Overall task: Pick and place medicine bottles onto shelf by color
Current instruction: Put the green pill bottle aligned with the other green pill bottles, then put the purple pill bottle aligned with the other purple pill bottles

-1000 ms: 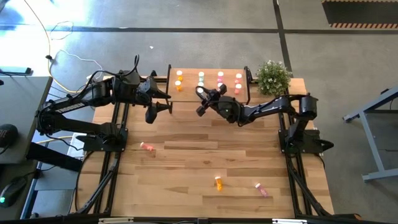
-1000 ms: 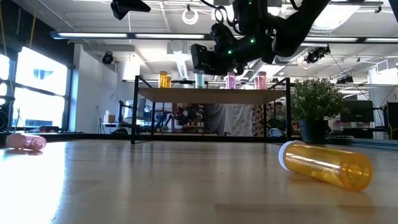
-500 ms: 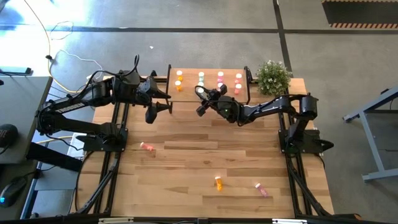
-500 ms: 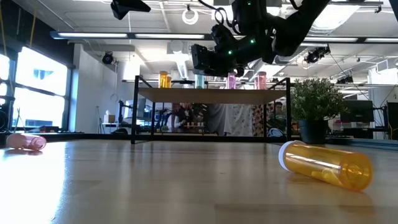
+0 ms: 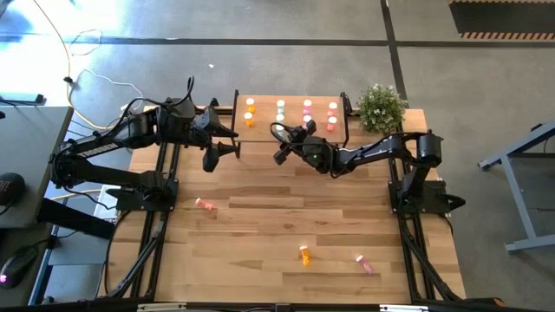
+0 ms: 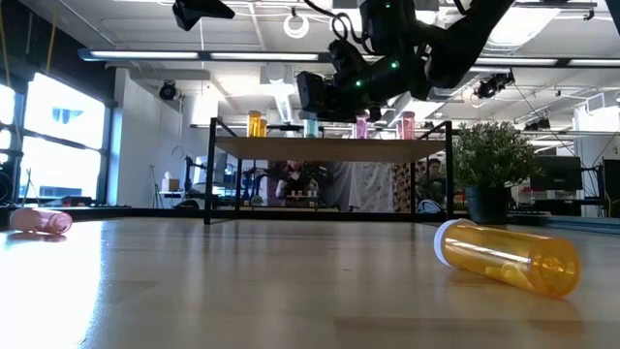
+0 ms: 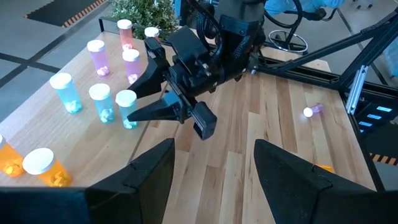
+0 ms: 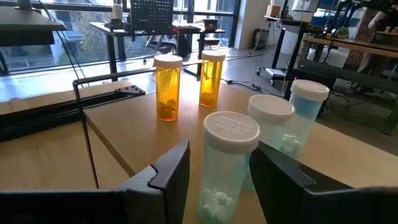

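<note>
Right gripper (image 5: 279,141) at front edge of shelf (image 5: 264,133), arm stretched in low from right side of table (image 5: 260,225), wrist angled toward shelf's middle. Fingers (image 8: 166,177) apart, one on each side of pale green bottle (image 8: 227,162) standing upright on shelf; can't tell if pads touch it. Two more green bottles (image 8: 303,112) stand just behind it, two orange bottles (image 8: 168,86) upright farther along the board, pink ones (image 7: 99,56) in next rows toward plant (image 5: 380,105).

Left gripper (image 5: 222,137) hovers off shelf's left end, arm bent in from left side, pointing across toward the right one; fingers (image 7: 147,176) apart, nothing between them.

Loose on tabletop: pink bottle (image 5: 205,204) lying left of centre, orange bottle (image 5: 304,253) lying on its side near front, another pink bottle (image 5: 364,263) just right of it. None near either gripper.
</note>
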Controlling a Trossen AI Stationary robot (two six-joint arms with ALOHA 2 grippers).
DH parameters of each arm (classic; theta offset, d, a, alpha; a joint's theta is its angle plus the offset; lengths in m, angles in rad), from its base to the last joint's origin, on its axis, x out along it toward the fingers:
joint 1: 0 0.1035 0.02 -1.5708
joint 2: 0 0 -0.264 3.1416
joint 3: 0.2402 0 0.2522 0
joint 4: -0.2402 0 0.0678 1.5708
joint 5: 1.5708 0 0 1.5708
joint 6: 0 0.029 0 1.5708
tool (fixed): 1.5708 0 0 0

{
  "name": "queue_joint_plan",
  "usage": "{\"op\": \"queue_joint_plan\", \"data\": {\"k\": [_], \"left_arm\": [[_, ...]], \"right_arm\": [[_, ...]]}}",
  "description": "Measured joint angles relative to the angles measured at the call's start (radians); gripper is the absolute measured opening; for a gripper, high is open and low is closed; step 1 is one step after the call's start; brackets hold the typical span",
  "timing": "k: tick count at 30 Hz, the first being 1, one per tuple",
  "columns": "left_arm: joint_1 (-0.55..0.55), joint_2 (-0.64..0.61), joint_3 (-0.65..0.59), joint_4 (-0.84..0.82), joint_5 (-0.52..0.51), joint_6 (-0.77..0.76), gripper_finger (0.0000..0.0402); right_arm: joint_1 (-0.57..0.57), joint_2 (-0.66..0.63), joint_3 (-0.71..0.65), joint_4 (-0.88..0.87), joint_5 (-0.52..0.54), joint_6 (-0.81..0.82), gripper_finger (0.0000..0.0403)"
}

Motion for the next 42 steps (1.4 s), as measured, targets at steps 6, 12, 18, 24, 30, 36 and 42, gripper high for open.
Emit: {"op": "queue_joint_plan", "data": {"k": [6,12,18,24,30,36,42], "left_arm": [[0.000,0.000,0.000,0.000,0.000,0.000,0.0211],[0.000,0.000,0.000,-0.003,0.000,0.000,0.0211],[0.000,0.000,0.000,-0.003,0.000,0.000,0.0211],[0.000,0.000,0.000,-0.003,0.000,0.000,0.0211],[0.000,0.000,0.000,-0.004,0.000,0.000,0.0211],[0.000,0.000,0.000,-0.008,0.000,0.000,0.0211],[0.000,0.000,0.000,-0.091,0.000,0.058,0.0211]], "right_arm": [[0.000,0.000,0.000,0.000,0.027,0.001,0.0154],[0.019,-0.029,0.000,-0.014,0.043,-0.005,0.0154],[0.020,-0.031,0.001,-0.016,0.049,-0.007,0.0154],[0.020,-0.034,0.001,-0.009,0.049,-0.007,0.0154],[0.021,-0.062,0.001,-0.009,0.049,-0.019,0.0154],[0.040,-0.112,0.001,-0.023,0.050,-0.007,0.0154],[0.119,-0.245,0.002,-0.219,0.046,0.151,0.0154]]}}
